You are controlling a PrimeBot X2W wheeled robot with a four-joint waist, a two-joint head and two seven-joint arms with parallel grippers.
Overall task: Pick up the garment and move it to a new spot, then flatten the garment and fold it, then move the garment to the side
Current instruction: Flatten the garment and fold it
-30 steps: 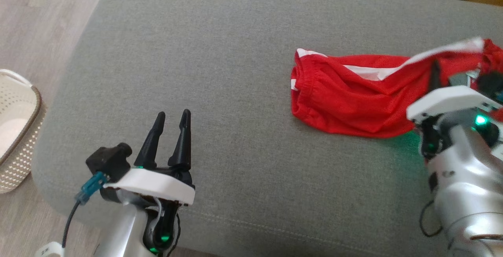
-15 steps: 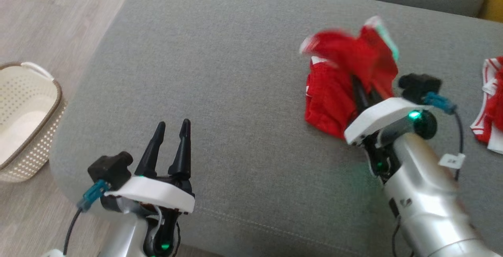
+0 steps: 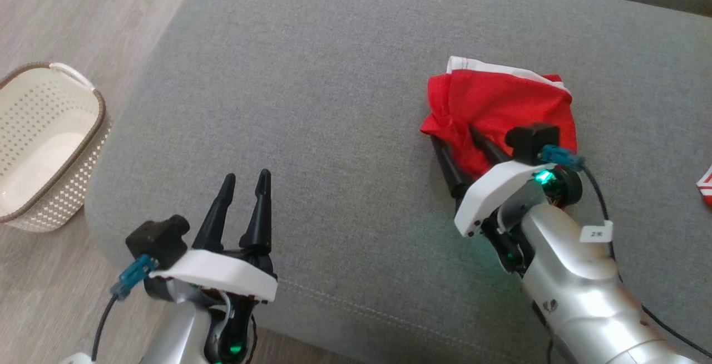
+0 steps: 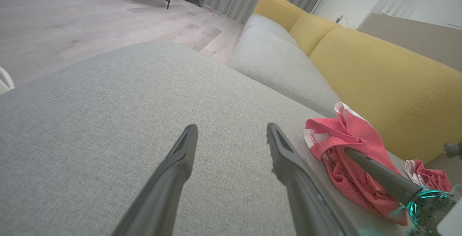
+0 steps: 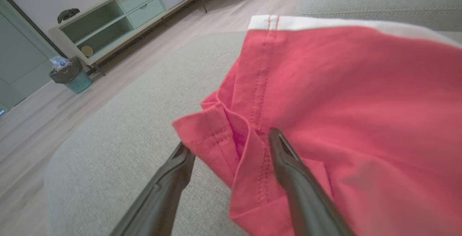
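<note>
The red garment (image 3: 500,102) with white trim lies bunched on the grey sofa cushion (image 3: 311,74), right of centre in the head view. My right gripper (image 3: 453,133) is at its near left edge, jaws open. In the right wrist view a stitched fold of the garment (image 5: 343,102) lies between the spread fingers of the right gripper (image 5: 229,140), and one finger rests over the cloth. My left gripper (image 3: 246,176) is open over bare cushion near the front edge, well left of the garment. In the left wrist view the left gripper (image 4: 231,127) has the garment (image 4: 346,145) to its right.
A cream perforated basket (image 3: 50,141) stands on the wood floor left of the cushion. Another red and white cloth (image 3: 705,186) peeks in at the right edge. A yellow sofa back (image 4: 379,84) rises behind the cushion. A cabinet and a bin (image 5: 70,73) stand across the floor.
The right gripper carried the garment leftward while shut on it, then opened; the garment now rests on the cushion. The camera has turned too. The left arm has not moved.
</note>
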